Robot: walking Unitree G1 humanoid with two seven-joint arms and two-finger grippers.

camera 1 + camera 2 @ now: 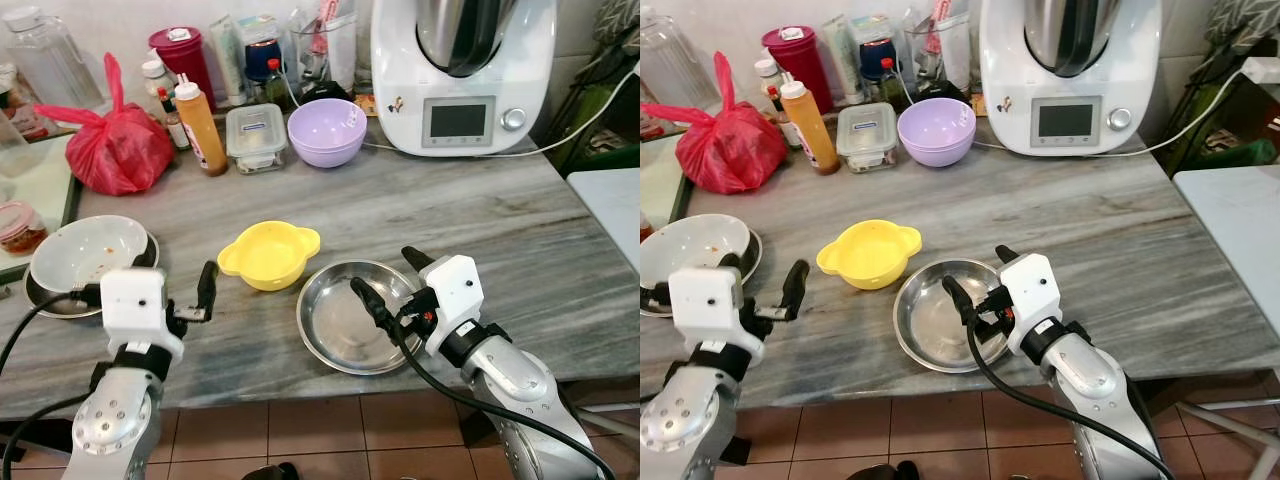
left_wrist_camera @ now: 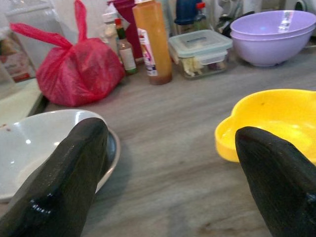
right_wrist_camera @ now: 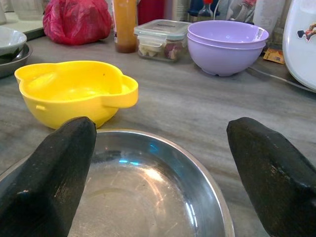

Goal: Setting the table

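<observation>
A yellow bowl [image 1: 268,254] with small handles sits mid-table. Just right of it, near the front edge, lies a shallow steel plate [image 1: 355,315]. At the left, a white bowl [image 1: 88,250] with food specks rests on a dark plate. Two stacked purple bowls [image 1: 327,130] stand at the back. My left gripper [image 1: 143,282] is open above the tabletop, between the white bowl and the yellow bowl, holding nothing. My right gripper [image 1: 382,268] is open low over the steel plate's far right side; its fingers [image 3: 54,168] have nothing between them.
Along the back stand a red plastic bag [image 1: 120,145], an orange sauce bottle [image 1: 200,125], a lidded glass container [image 1: 256,137], jars, and a large white kitchen machine [image 1: 460,70] with a cable. A white surface [image 1: 610,205] lies beyond the table's right edge.
</observation>
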